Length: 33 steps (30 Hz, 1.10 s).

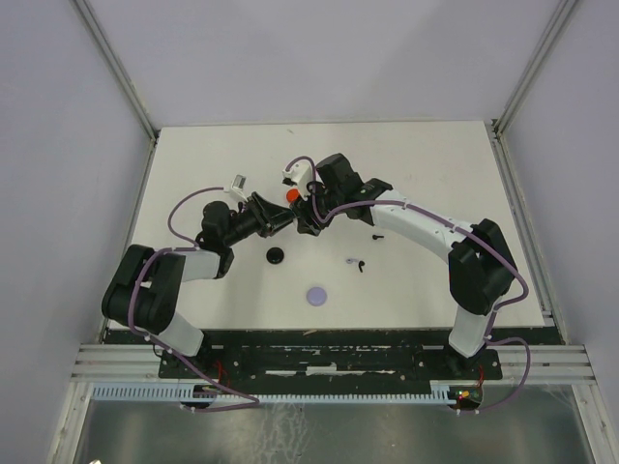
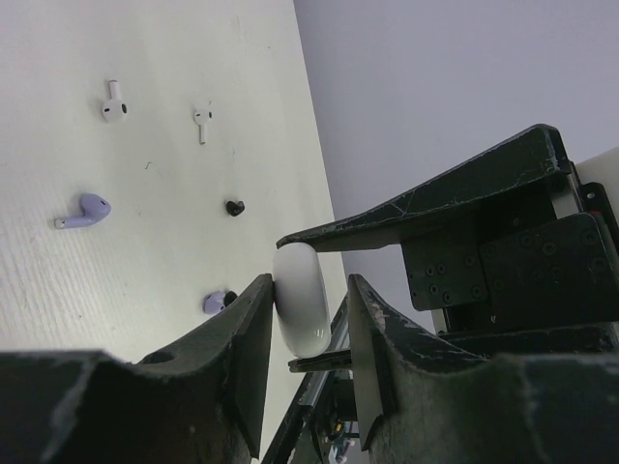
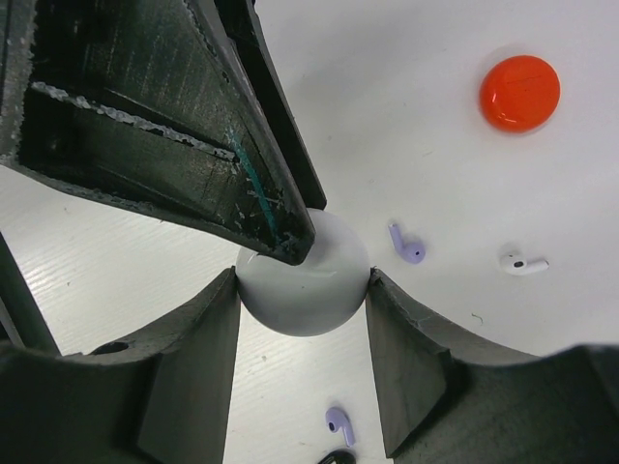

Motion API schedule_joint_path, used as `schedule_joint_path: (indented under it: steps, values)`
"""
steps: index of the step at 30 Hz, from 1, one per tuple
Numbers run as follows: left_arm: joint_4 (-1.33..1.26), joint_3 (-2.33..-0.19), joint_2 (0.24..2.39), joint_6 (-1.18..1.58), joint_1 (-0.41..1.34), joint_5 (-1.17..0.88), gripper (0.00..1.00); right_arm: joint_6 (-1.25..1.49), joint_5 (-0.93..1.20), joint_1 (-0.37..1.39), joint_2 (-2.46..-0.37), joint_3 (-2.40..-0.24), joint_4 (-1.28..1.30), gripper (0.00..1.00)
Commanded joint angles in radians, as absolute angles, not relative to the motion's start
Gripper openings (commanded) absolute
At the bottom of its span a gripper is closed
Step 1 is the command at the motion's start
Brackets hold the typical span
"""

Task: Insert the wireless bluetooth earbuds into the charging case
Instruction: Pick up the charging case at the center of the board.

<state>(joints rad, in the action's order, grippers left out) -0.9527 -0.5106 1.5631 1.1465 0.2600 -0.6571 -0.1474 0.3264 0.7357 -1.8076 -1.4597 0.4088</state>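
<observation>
White counter (image 2: 145, 261) below; my left claw (image 2: 311, 288) is closing on and my right claw (image 3: 303, 278) pinches the case (image 3: 303, 307), smooth, likely light and slippery. Lavender bud (image 3: 407, 244) lies at its three o'clock: tiny, best taken by the stem.

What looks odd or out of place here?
Both arms crowd one white case: the right gripper pinches it, and the left gripper straddles it too. The earbuds lie scattered on the table.

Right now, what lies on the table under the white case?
The white case is held above the table; one lavender earbud and another lavender earbud show beside its outline. The spot beneath is hidden by the case.
</observation>
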Motion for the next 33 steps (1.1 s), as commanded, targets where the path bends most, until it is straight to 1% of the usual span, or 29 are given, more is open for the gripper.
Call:
schedule_joint_path:
  steps: [1, 11, 15, 18, 20, 22, 25, 29, 30, 31, 33]
  values:
    - [-1.03, -0.542, 1.571, 1.18, 0.274, -0.67, 0.42, -0.152, 0.348, 0.738, -1.771, -1.47, 0.382, 0.23]
    - [-1.043, -0.55, 1.584, 1.182, 0.287, -0.679, 0.35, -0.152, 0.35, 0.739, -1.772, -1.474, 0.379, 0.22]
    - [-1.051, -0.551, 1.587, 1.182, 0.288, -0.681, 0.28, -0.152, 0.35, 0.738, -1.773, -1.474, 0.378, 0.22]
    - [-1.052, -0.551, 1.587, 1.182, 0.288, -0.68, 0.15, -0.152, 0.348, 0.738, -1.773, -1.475, 0.379, 0.23]
    - [-1.052, -0.553, 1.588, 1.183, 0.289, -0.68, 0.09, -0.15, 0.343, 0.738, -1.772, -1.477, 0.377, 0.26]
    - [-1.051, -0.553, 1.589, 1.187, 0.288, -0.677, 0.06, -0.149, 0.34, 0.738, -1.769, -1.476, 0.377, 0.29]
    - [-1.053, -0.552, 1.592, 1.187, 0.288, -0.674, 0.03, -0.149, 0.336, 0.738, -1.763, -1.473, 0.372, 0.3]
    - [-1.061, -0.548, 1.593, 1.193, 0.288, -0.67, 0.03, -0.149, 0.334, 0.738, -1.76, -1.472, 0.368, 0.31]
    - [-1.061, -0.549, 1.594, 1.194, 0.288, -0.67, 0.03, -0.149, 0.331, 0.738, -1.76, -1.473, 0.368, 0.35]
    - [-1.061, -0.548, 1.593, 1.194, 0.289, -0.669, 0.03, -0.149, 0.327, 0.738, -1.76, -1.472, 0.368, 0.41]
    - [-1.059, -0.543, 1.594, 1.197, 0.287, -0.665, 0.03, -0.146, 0.317, 0.738, -1.755, -1.471, 0.368, 0.58]
